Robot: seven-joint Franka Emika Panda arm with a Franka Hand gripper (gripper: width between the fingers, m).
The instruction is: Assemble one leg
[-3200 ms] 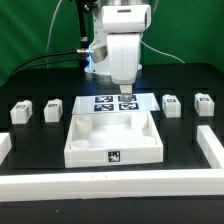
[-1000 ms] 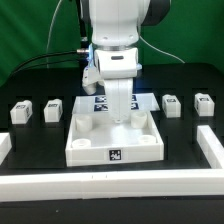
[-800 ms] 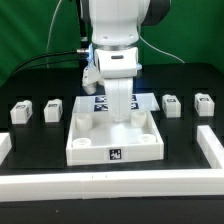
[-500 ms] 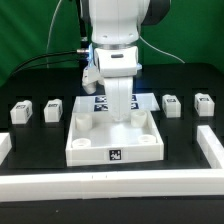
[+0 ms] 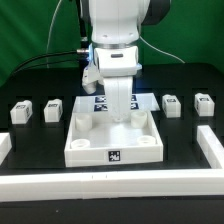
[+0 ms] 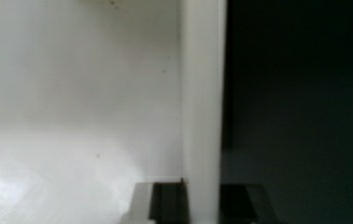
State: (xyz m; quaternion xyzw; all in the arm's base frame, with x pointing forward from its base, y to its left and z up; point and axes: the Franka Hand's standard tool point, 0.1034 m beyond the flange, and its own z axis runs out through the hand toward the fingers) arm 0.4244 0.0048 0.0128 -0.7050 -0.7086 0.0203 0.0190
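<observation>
Four legs, small white stubby posts with marker tags, lie on the black table in the exterior view: two at its left (image 5: 21, 112) (image 5: 52, 109) and two at its right (image 5: 171, 104) (image 5: 203, 102). The gripper (image 5: 122, 118) holds none of them. It is lowered onto the far wall of the large white tray (image 5: 90, 150). In the wrist view the gripper (image 6: 203, 200) straddles that wall (image 6: 203, 90), with a dark finger (image 6: 168, 203) pressed against each side. It is shut on the wall.
The marker board (image 5: 100, 101) lies just behind the tray, partly hidden by the arm. White border bars run along the table's front (image 5: 110, 186), the exterior view's right (image 5: 212, 145) and its left (image 5: 4, 147).
Since 3.2 s ago the arm has come forward and down from above the marker board onto the tray's far wall. The tray has shifted slightly toward the camera in the last second.
</observation>
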